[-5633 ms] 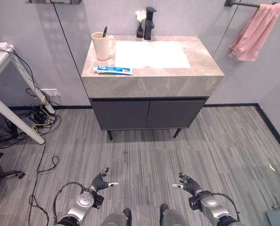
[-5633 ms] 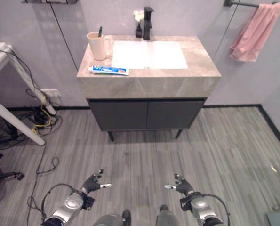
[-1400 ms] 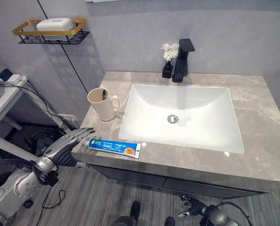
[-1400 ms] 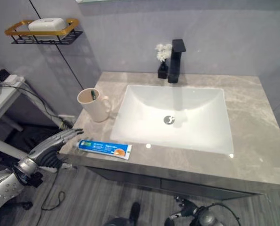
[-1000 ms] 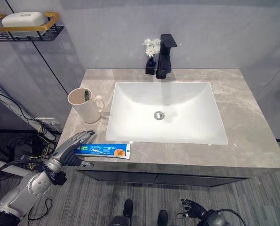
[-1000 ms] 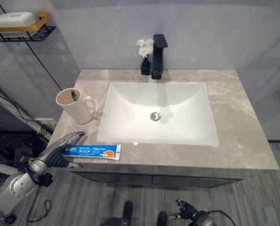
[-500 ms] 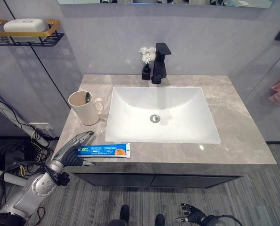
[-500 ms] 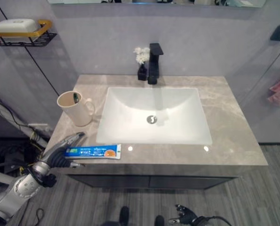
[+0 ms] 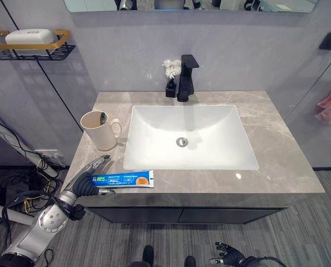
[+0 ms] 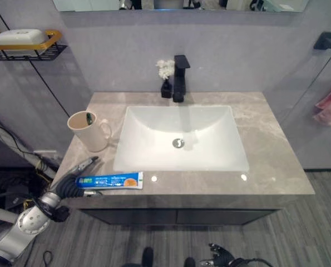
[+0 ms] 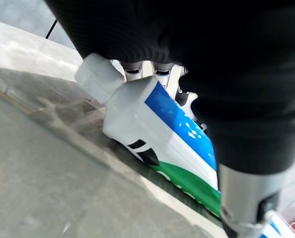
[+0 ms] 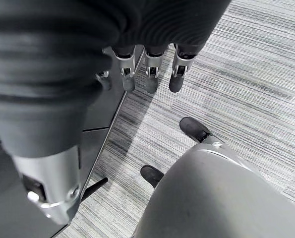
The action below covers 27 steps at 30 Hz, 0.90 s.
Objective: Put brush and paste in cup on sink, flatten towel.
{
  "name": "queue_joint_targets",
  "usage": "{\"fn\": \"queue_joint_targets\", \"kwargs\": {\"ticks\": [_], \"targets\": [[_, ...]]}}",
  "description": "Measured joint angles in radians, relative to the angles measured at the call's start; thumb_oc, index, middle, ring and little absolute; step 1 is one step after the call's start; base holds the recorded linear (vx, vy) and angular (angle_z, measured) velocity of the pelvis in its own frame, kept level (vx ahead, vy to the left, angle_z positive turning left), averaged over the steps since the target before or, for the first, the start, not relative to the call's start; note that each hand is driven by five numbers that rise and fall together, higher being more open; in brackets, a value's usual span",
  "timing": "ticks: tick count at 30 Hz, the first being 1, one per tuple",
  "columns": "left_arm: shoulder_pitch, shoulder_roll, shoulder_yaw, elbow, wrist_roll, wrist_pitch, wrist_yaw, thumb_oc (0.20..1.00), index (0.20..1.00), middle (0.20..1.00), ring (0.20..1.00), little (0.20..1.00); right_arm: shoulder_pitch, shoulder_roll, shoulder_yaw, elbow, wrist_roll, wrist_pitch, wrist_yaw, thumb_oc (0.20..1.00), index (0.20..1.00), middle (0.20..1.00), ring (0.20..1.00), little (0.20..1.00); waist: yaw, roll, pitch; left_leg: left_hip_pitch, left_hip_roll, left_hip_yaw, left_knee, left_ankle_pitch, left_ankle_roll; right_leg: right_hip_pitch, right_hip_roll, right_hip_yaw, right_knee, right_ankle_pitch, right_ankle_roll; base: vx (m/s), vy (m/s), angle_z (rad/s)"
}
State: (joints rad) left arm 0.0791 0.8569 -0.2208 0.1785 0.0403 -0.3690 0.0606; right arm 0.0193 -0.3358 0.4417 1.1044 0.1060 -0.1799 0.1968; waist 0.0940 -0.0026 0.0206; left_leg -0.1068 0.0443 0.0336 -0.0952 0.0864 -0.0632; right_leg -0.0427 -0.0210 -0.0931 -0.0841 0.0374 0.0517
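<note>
At the counter's front-left corner, the left hand [image 9: 90,173] lay with relaxed fingers reaching over the cap end of the toothpaste tube [image 9: 122,179], which rested flat on the grey sink counter [image 9: 276,146], not yet gripped. Behind it stood the cream cup [image 9: 98,130] with the toothbrush [image 9: 102,118] inside. Down low on the right, the right hand [image 9: 227,256] hung unclenched, holding nothing. A pink towel [image 9: 330,106] showed at the right edge.

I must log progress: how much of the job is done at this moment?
Done: a brush already stands in the cup. In hand: the left hand is at the paste's cap end on the counter, fingers straight, not yet gripping. Left: paste into cup; pink towel still to flatten. The right hand hangs low.
</note>
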Motion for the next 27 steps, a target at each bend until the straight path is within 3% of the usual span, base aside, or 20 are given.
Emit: {"fn": "queue_joint_targets", "kwargs": {"ticks": [6,19,22,27], "targets": [[-0.014,0.000,-0.005,0.030,0.005,-0.037,0.000,1.000,1.000,1.000,1.000,1.000,0.003,-0.003,0.000,-0.002,0.001,0.000,0.000,1.000,1.000,1.000,1.000,1.000,0.002,0.004,-0.007,-0.021,0.000,0.000,0.000,0.002,-0.002,-0.025,0.000,-0.001,0.000,0.004,0.002,0.00,0.000,0.00],[-0.057,0.002,-0.016,0.037,0.019,-0.038,0.003,1.000,1.000,1.000,1.000,1.000,0.004,-0.020,0.000,-0.031,0.007,0.001,0.000,1.000,1.000,1.000,1.000,1.000,0.005,0.009,0.000,-0.055,0.000,0.004,0.001,0.004,-0.005,-0.060,-0.002,0.000,0.000,0.009,0.006,0.00,0.000,0.00],[-0.054,-0.006,-0.016,0.038,0.019,-0.038,0.003,0.849,0.849,0.849,0.849,0.849,0.008,-0.024,-0.001,-0.042,0.007,0.001,-0.001,1.000,1.000,1.000,1.000,1.000,0.005,0.007,0.009,-0.054,-0.002,0.006,0.001,0.006,-0.007,-0.059,-0.004,0.000,-0.001,0.009,0.006,0.00,0.000,0.00],[-0.064,0.001,-0.012,0.027,0.019,-0.038,0.004,0.827,0.827,0.827,0.827,0.827,0.008,-0.026,-0.001,-0.044,0.007,0.001,-0.003,1.000,1.000,1.000,1.000,1.000,0.005,0.015,0.020,-0.053,-0.002,0.006,0.001,0.006,-0.007,-0.058,-0.004,0.000,-0.004,0.009,0.006,0.00,0.000,0.00]]}}
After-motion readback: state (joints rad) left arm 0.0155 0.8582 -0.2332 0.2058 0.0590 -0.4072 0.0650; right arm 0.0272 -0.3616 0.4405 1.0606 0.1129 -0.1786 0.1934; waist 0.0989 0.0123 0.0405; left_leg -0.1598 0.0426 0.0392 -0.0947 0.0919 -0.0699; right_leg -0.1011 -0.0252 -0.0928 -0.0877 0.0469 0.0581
